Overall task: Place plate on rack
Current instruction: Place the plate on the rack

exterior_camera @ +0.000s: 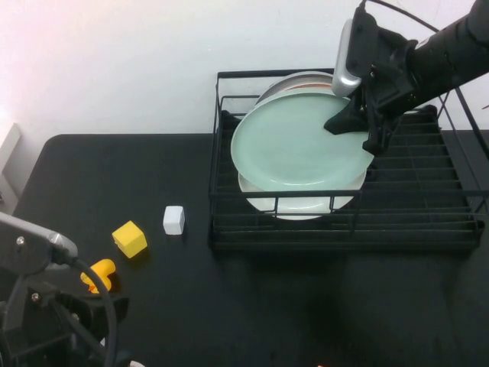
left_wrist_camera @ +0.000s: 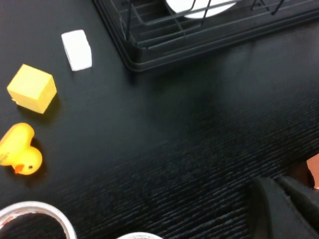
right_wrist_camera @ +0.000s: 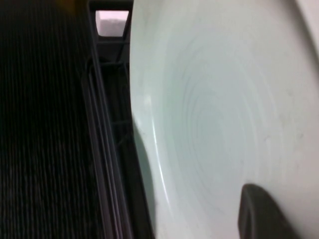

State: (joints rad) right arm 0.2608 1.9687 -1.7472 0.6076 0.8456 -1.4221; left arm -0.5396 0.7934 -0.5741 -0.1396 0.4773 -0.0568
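Black left gripper (left_wrist_camera: 284, 204): mine, parked high over the table's near left corner; fingers' state I cannot tell.
Rack (exterior_camera: 428, 229): right of table.
Plate (exterior_camera: 294, 141): tilted over rack's left end.
Right gripper (exterior_camera: 359, 130): mine, clamping plate's right rim.

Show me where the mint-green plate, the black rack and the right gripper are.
mint-green plate (exterior_camera: 294, 145), high view, middle of its face.
black rack (exterior_camera: 344, 238), high view, front rail.
right gripper (exterior_camera: 359, 126), high view, fingers clamping the plate's right edge.
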